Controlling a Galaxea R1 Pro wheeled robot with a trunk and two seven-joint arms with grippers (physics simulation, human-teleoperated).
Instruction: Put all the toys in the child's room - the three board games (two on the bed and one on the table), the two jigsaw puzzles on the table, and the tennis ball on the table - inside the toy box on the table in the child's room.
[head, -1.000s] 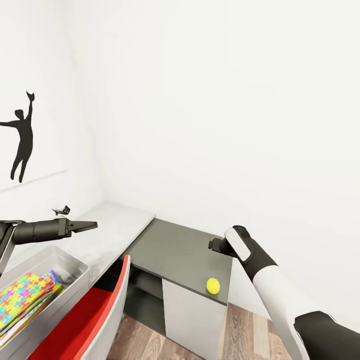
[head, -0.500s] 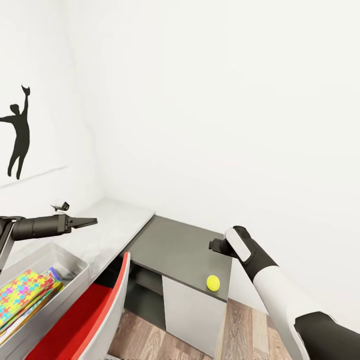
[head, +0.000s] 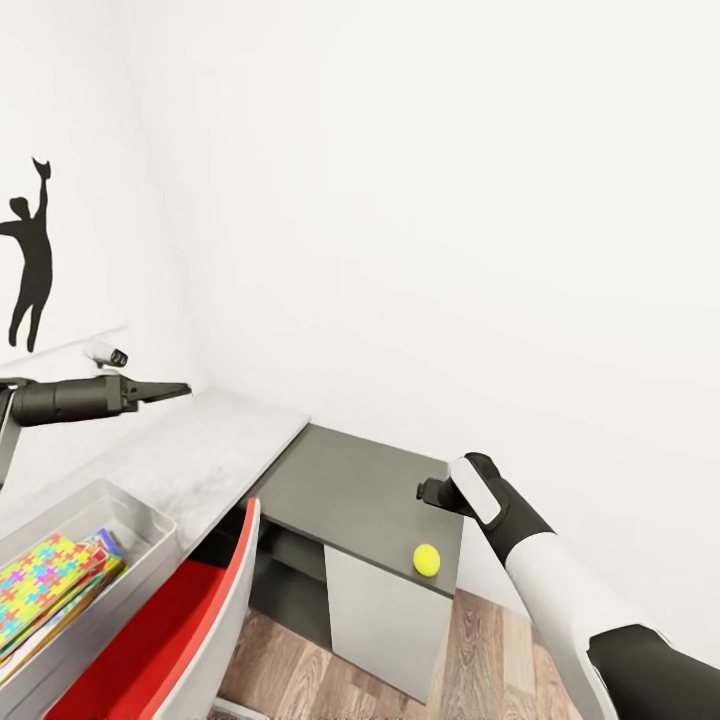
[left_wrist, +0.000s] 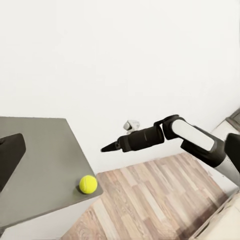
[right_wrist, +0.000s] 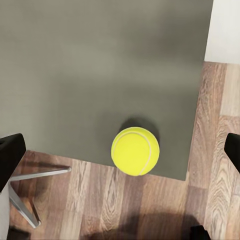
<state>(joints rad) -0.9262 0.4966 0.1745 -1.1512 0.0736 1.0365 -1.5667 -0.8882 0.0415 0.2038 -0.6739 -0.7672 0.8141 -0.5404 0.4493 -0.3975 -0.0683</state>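
right wrist view: i'm hovering the right gripper (right_wrist: 120, 150), fingers apart, over the tennis ball (right_wrist: 135, 151); light, rolls easily near the table (right_wrist: 90, 65) edge, so i'm planning to pinch across its middle.

Yellow-green tennis ball (right_wrist: 135, 150): fuzzy matt felt w/ pale seam. Dark grey table end panel (head: 360, 495): smooth, matt. Pale grey-white table top (head: 215, 450): faintly mottled, matt. Wood-plank floor (head: 290, 670): brown, visible grain, low sheen. Light-grey toy box (head: 120, 520): smooth plastic-looking. Red chair seat (head: 165, 650): smooth, slight gloss. Walls (head: 450, 200): plain white, matt.
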